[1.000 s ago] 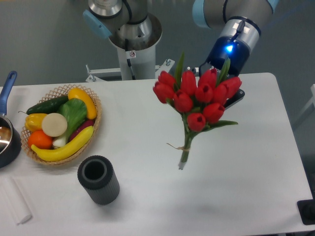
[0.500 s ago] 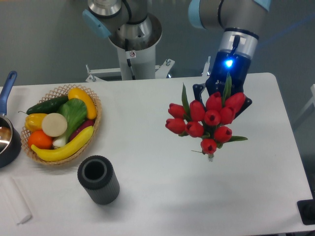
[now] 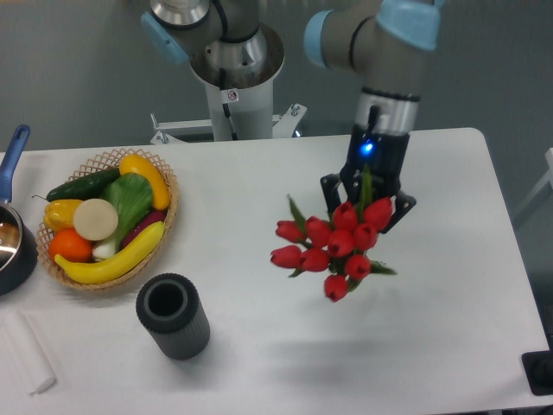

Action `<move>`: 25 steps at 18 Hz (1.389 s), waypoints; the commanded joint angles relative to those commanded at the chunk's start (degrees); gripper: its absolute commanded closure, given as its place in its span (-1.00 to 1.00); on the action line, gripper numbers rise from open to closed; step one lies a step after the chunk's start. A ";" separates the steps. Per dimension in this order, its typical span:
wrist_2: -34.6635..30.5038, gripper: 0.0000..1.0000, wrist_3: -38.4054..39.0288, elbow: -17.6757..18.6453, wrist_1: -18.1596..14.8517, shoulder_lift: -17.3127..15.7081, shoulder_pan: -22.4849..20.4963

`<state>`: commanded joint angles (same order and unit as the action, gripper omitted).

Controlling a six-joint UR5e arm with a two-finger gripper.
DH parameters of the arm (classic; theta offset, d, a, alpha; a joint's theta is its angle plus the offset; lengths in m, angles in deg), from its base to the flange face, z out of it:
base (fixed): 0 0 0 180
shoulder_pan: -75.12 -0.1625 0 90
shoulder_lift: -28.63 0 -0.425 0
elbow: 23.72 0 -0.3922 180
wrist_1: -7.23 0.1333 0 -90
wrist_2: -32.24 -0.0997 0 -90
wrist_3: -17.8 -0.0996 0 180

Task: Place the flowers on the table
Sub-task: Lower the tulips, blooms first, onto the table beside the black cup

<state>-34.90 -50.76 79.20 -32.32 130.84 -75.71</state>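
Observation:
The flowers [image 3: 333, 244], a bunch of red tulips with green leaves, hang in the air over the right half of the white table [image 3: 259, 346], blooms facing the camera and stems hidden behind them. My gripper [image 3: 366, 197] sits just behind and above the blooms, shut on the flowers, with its dark fingers [image 3: 331, 188] showing on either side of the bunch. A blue light glows on the wrist above.
A wicker basket [image 3: 164, 226] of fruit and vegetables stands at the left. A dark ribbed cylinder [image 3: 173, 316] stands in front of it. A blue-handled pot [image 3: 13, 233] is at the far left edge, a white block [image 3: 24, 350] at the front left.
The arm has swung the bunch left and lower, tipping it so the blooms point at the camera; the stems seen a second ago are now hidden.

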 joint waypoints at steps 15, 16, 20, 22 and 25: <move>-22.78 0.36 -4.13 -1.23 -0.35 12.31 10.82; -22.78 0.36 -4.13 -1.40 -0.35 13.01 11.25; -22.78 0.36 -4.13 -1.76 -0.35 14.86 11.52; -22.78 0.35 -4.13 -2.11 -0.44 15.30 11.87; -22.43 -0.33 -4.13 -3.16 -0.53 15.39 11.87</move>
<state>-57.33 -54.89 76.04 -32.85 146.22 -63.83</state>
